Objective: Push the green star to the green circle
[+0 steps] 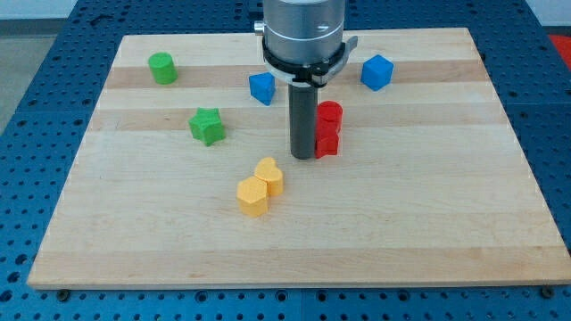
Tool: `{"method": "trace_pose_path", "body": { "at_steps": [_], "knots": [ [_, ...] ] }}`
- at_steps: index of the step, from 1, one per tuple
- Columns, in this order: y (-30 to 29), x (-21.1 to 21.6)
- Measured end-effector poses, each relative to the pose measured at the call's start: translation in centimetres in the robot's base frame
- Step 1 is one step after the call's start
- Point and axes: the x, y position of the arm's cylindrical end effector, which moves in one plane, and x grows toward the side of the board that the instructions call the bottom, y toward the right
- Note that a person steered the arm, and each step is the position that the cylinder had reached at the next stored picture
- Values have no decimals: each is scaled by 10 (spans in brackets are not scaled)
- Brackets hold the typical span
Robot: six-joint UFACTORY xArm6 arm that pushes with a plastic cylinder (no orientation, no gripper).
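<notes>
The green star (207, 126) lies on the wooden board (401, 223) at the view's left of centre. The green circle (162, 68), a short cylinder, stands near the board's top left corner, up and to the left of the star. My tip (303, 157) rests on the board near the middle, well to the right of the green star and right beside the red blocks. The rod hangs from the arm's grey head at the view's top.
Two red blocks (328, 129) stand touching each other just right of my tip. Two yellow blocks (260, 188) sit together below and left of the tip. A blue block (261, 87) lies upper left of the rod, another blue cube (376, 72) upper right.
</notes>
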Motion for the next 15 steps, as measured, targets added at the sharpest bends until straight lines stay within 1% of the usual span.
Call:
{"method": "trace_pose_path", "body": {
  "at_steps": [1,4,8,9,10,11,12,14,15],
  "knots": [
    [-10,-2],
    [-107,-21],
    [-224,-92],
    [-238,-104],
    [-242,-104],
    [-242,-88],
    [-233,-83],
    [-197,-90],
    [-194,-90]
  ]
}}
